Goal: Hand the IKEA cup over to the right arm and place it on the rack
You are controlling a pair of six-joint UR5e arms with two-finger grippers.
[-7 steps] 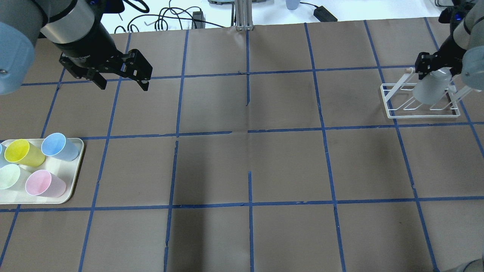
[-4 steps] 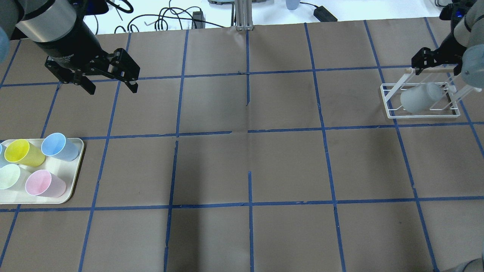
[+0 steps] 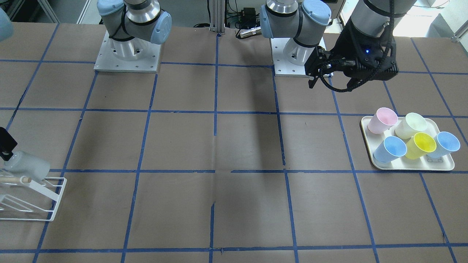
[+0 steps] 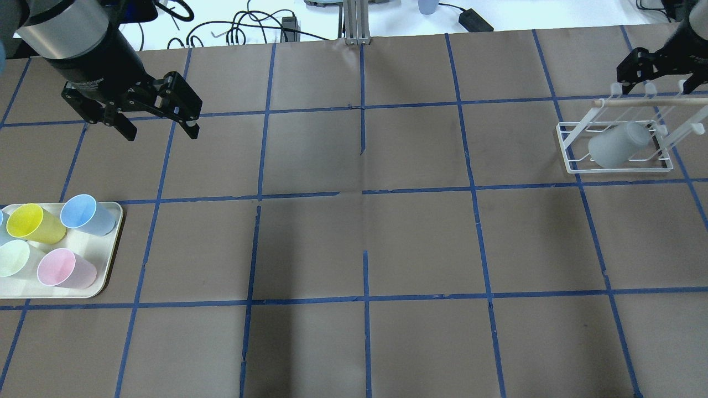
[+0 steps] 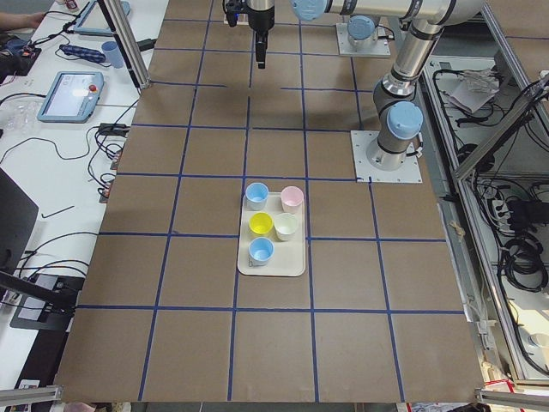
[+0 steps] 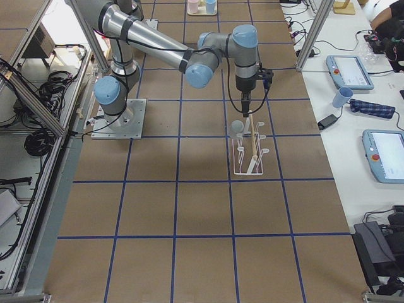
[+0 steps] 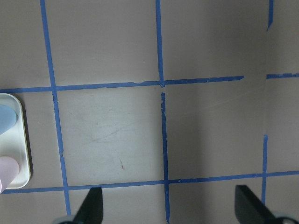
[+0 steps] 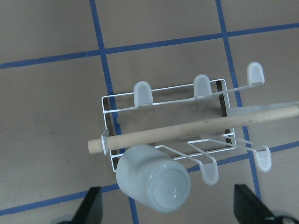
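Moved: the right tool (image 4: 657, 83) has risen and drawn toward the far edge since the frame just before, where it sat low over the wooden dowel (image 4: 647, 101). A second ago it gripped the IKEA cup (image 4: 617, 145) above the rack (image 4: 572, 161), and the cup now rests in it. The left tool (image 4: 160, 131) has barely shifted.
Right tool state: released, fingers spread wide with nothing between them. It hovers above the rack's far side, apart from cup and dowel.
Arm: the right arm (image 6: 158, 45) reaches from its base out over the desk (image 4: 359, 243) to the far right, wrist pointing straight down.
Cup: grey and tipped over at the rack's left end. It leans on the white wire prongs (image 8: 205, 161), closed base turned up toward the right wrist camera, just beside the dowel's free end.
Rack: low white wire frame on the desk at far right, with the dowel running lengthwise above it.
Left tool state: released and empty, fingers apart, hanging over bare desk at far left.
Elsewhere: a cream tray (image 4: 113, 243) sits at the desk's left edge, well apart from the rack. It holds, mouths up, a yellow cup (image 4: 33, 222), a pink cup (image 4: 63, 268), a pale green cup (image 4: 14, 257) and a light blue cup (image 4: 86, 214), with another blue one beside them.
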